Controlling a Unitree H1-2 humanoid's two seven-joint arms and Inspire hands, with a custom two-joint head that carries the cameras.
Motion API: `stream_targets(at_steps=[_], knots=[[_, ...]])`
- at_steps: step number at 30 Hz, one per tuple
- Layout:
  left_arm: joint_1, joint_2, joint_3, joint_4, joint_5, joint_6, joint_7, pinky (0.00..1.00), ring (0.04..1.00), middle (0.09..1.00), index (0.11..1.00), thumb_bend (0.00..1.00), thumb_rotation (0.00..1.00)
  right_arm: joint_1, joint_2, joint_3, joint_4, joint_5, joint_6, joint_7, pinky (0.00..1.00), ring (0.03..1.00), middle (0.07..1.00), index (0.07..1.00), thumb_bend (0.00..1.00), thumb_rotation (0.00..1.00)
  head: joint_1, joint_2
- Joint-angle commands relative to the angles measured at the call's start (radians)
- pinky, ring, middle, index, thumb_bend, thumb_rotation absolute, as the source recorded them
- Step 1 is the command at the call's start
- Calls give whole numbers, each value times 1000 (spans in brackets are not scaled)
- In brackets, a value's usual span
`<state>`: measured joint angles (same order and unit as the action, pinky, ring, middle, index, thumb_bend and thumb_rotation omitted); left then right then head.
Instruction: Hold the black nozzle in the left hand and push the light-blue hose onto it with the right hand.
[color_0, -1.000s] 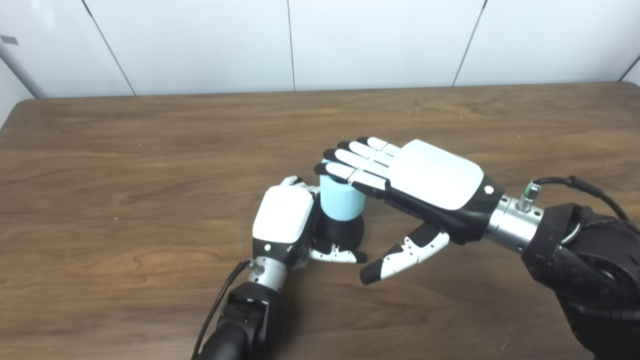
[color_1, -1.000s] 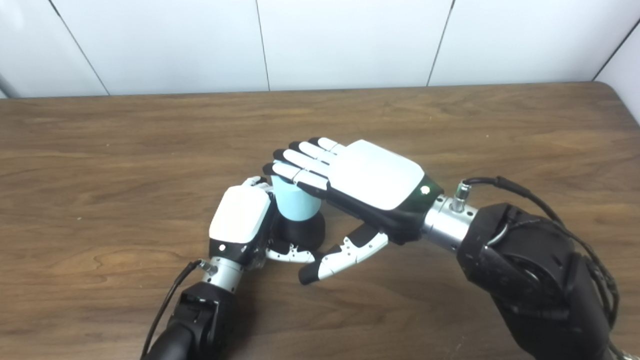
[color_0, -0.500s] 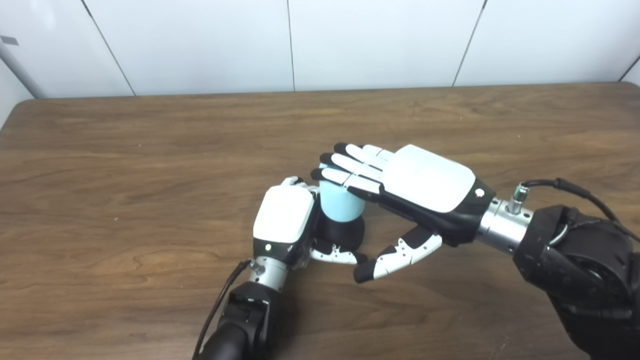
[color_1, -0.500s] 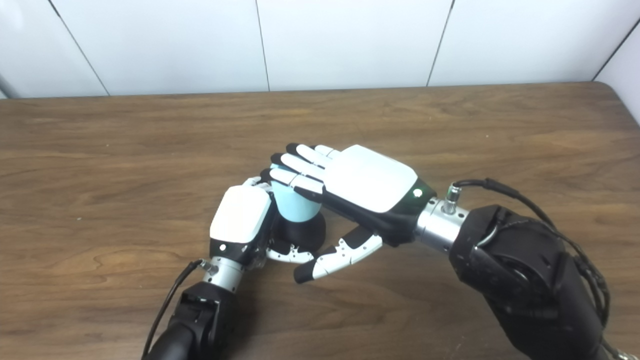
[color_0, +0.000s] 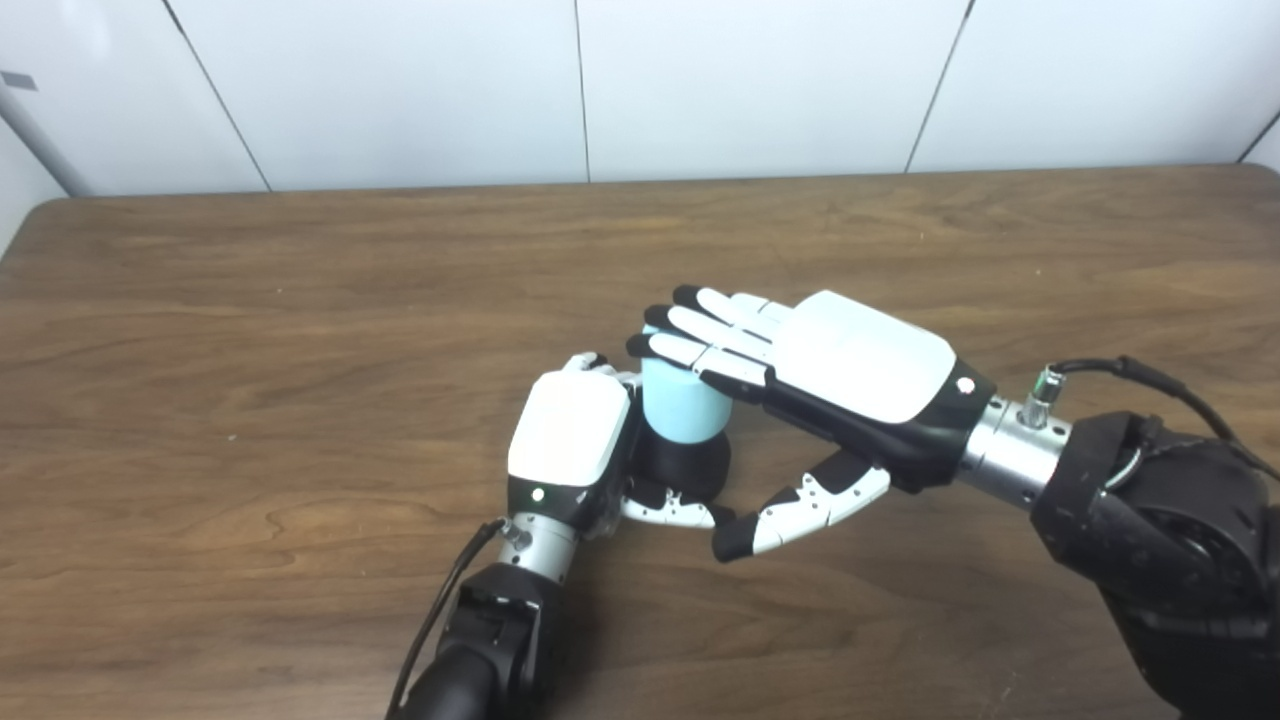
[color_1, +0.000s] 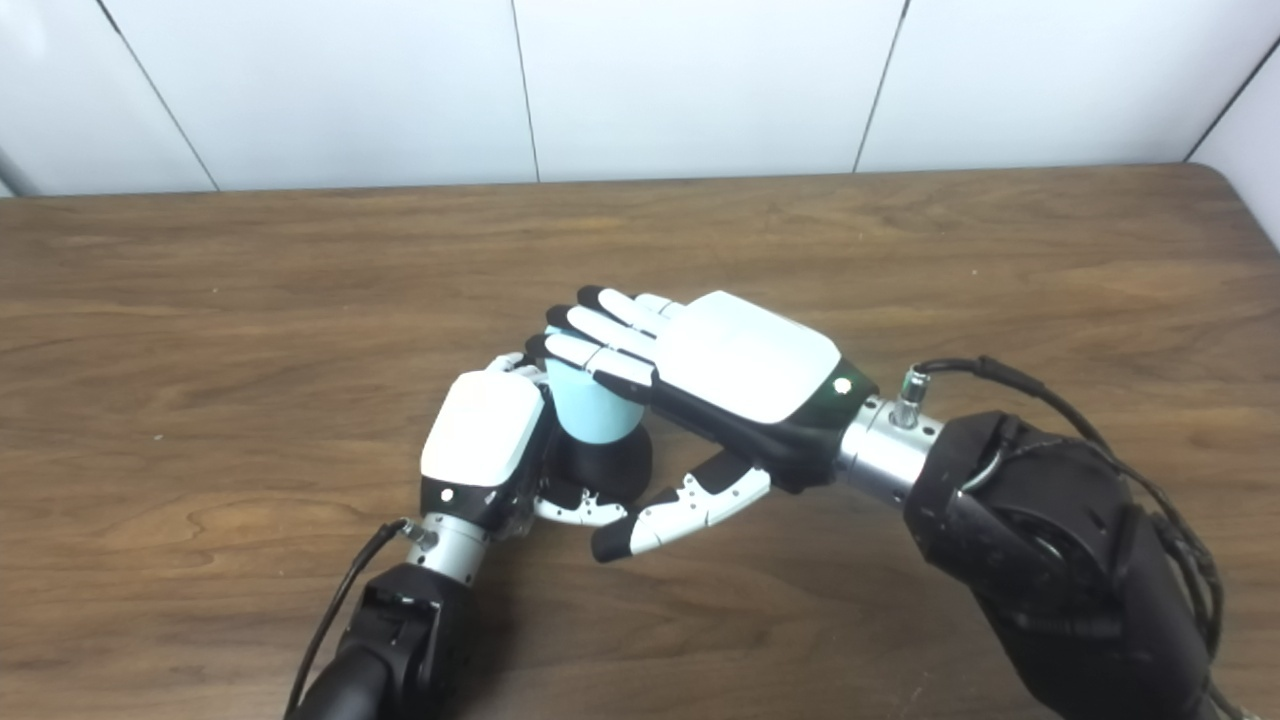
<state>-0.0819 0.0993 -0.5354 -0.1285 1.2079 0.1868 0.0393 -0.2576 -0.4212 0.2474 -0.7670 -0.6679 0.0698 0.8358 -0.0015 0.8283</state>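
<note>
left hand (color_0: 566, 440): my fingers wrap the black nozzle (color_0: 685, 465), standing on the table (color_0: 250, 380).
right hand (color_0: 850, 375): flat and spread, gripping nothing, fingers (color_0: 690, 345) lying on the hose top.
light-blue hose (color_0: 680, 405): upright, seated on the nozzle.
press: straight down, nozzle braced, no tilt.
containers: none visible.

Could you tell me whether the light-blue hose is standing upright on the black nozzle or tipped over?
Upright: the light-blue hose stands on end atop the black nozzle, which the left hand grips.
</note>
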Motion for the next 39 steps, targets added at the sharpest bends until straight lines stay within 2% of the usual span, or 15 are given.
stream_targets(at_steps=[1,8,16,24,30,39], knots=[[24,1,-9,7,-9,0,-37,800,601,486,487,526,0,5,-22,-7,-1,15,-9,-9,967,1000,991,957,582,951,0,2],[25,4,-5,-1,-7,4,-52,807,611,483,490,525,0,56,-37,2,5,19,-8,-22,990,1000,980,949,577,862,-3,5],[21,6,-7,0,-5,0,-54,802,607,481,490,526,0,118,-32,53,48,-31,-41,-71,974,1000,979,947,583,858,-3,5],[22,6,-3,-7,-7,1,-61,804,607,468,497,526,0,128,-40,95,86,-61,-58,-100,976,1000,988,952,583,876,-2,6],[21,5,-3,-8,-4,0,-59,798,603,457,503,525,0,140,-49,105,102,-59,-55,-119,969,1000,984,941,592,863,-4,9],[22,5,-4,-17,3,4,-77,807,608,476,493,525,0,140,-71,106,97,-47,-27,-96,962,1000,971,927,602,859,-4,12]])
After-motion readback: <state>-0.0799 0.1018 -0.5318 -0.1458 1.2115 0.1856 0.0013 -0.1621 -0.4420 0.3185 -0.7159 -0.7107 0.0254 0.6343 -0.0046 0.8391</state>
